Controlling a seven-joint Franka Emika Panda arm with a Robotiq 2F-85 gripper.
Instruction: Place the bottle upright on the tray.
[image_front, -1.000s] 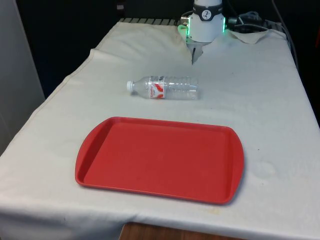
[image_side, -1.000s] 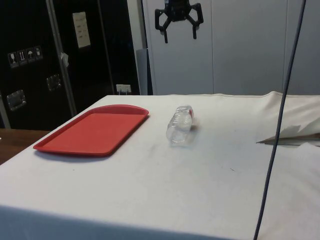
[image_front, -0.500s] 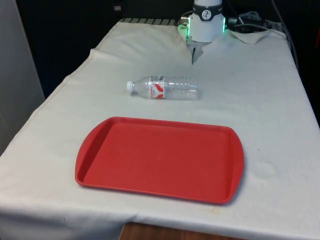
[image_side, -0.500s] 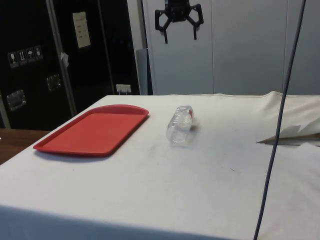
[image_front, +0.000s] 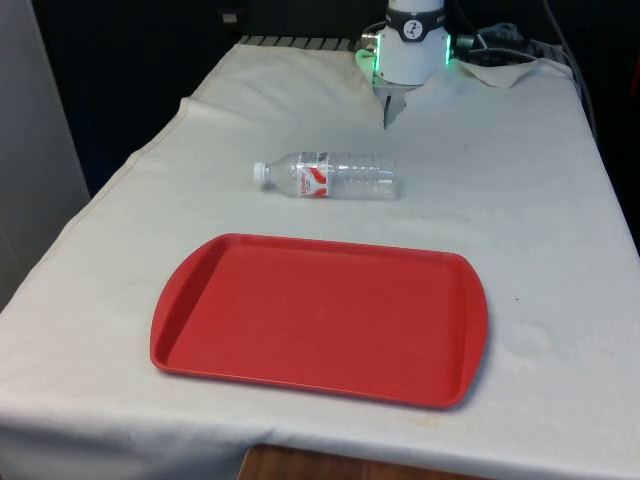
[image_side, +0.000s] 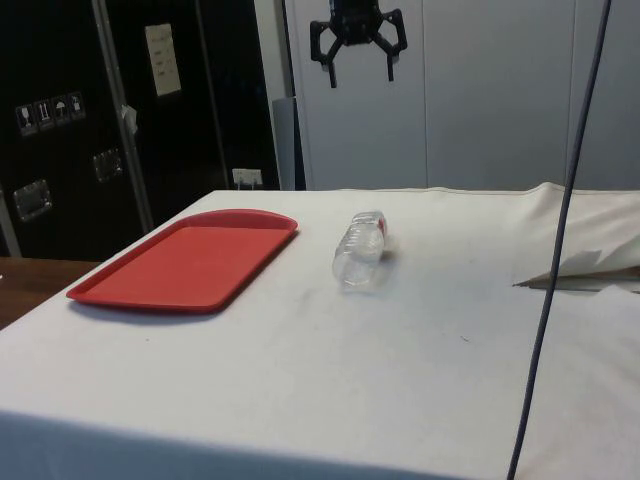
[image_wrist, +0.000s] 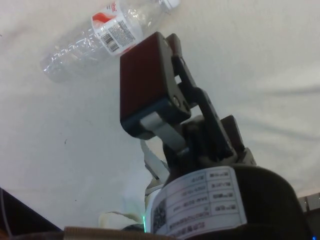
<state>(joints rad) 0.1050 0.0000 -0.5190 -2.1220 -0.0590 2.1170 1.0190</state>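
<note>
Nothing has changed: the jaws (image_side: 357, 63) are still held wide open and empty, high above the lying bottle (image_front: 328, 175); the tray (image_front: 320, 318) is unused.

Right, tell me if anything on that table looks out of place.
The clear bottle lies on its side on the white cloth, beyond the red tray, cap on. The open claw hangs high above it. No spill or damage.
</note>
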